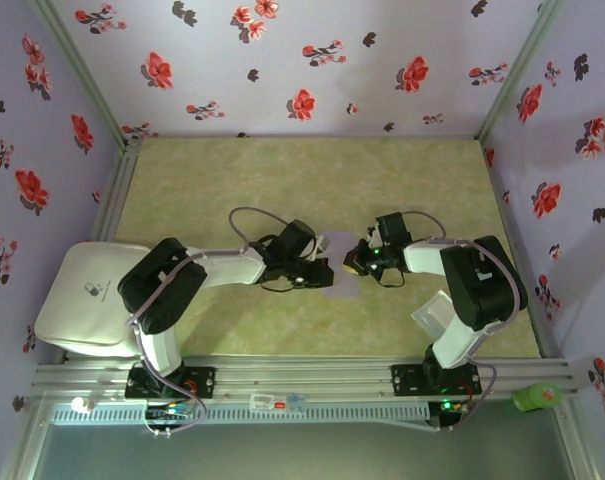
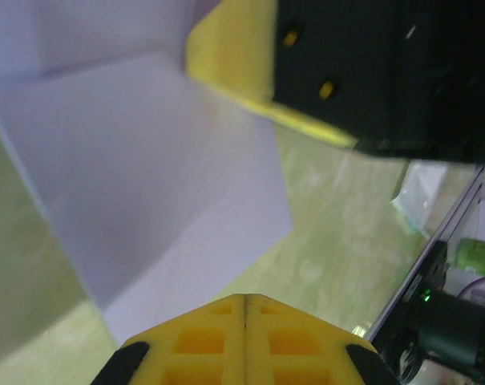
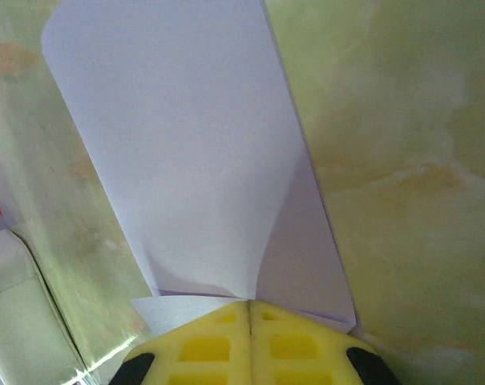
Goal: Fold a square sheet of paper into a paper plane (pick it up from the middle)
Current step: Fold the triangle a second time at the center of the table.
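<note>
Two robot arms meet at the middle of a green marbled table (image 1: 182, 190). A partly folded lavender sheet of paper (image 1: 338, 278) (image 2: 146, 184) (image 3: 186, 144) lies between them. The right gripper (image 1: 354, 265) (image 3: 248, 306) has its jaws pinching the sheet's edge. The left gripper (image 1: 320, 270) (image 2: 246, 301) has its jaws pressed together just beside the sheet

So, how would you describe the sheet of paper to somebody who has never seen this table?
Look at the middle of the green table, where the left hand and the right hand meet. The sheet of paper is right there between them. It is plain pale lavender and partly folded, unlike the whitish plastic square near the right arm.
</note>
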